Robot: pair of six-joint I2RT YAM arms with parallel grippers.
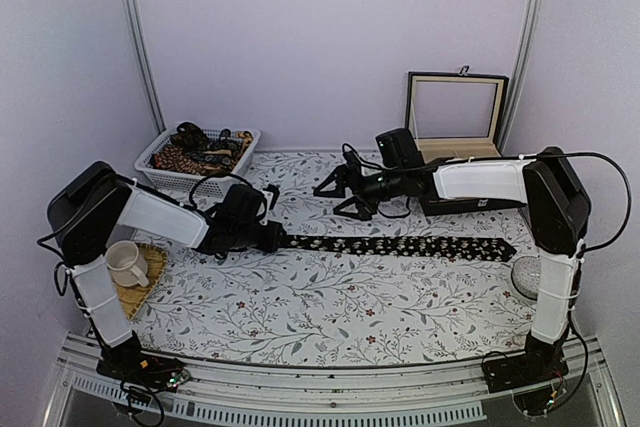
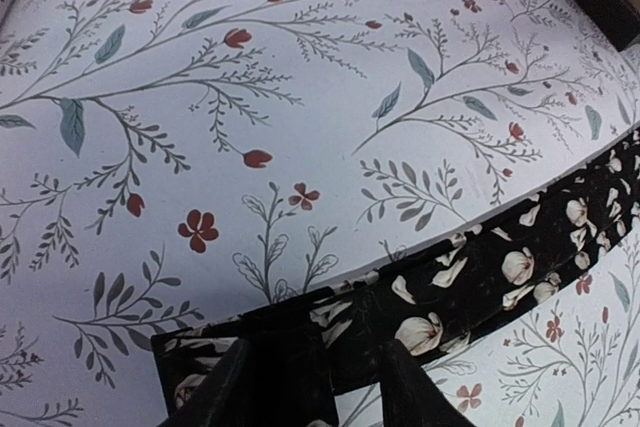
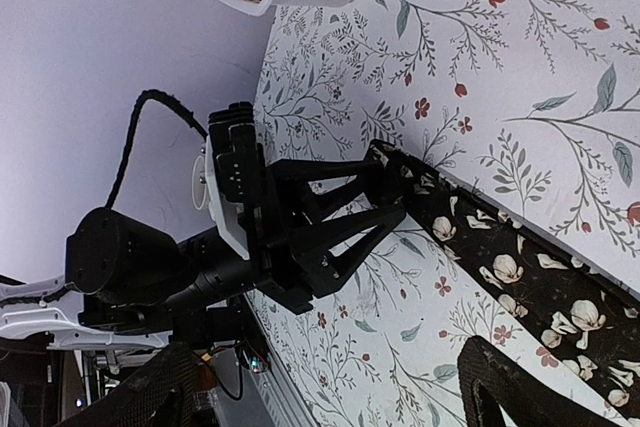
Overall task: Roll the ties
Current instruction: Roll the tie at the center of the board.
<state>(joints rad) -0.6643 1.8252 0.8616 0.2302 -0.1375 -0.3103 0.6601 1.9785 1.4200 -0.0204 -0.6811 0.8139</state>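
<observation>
Black flower-print tie [image 1: 400, 245] lying flat across mid-frame on the worktop [image 1: 330, 312].
Left jaws stand parted astride its left end, which seems folded over; right jaws hang wide and empty just above it at centre frame. Soft, light and limp, the fabric will likely slide on the worktop and spring loose, so pinch the folded end across its full width and roll slowly.

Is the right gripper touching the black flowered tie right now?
Apart. The top view shows bare tablecloth between the open right gripper and the black tie.
</observation>
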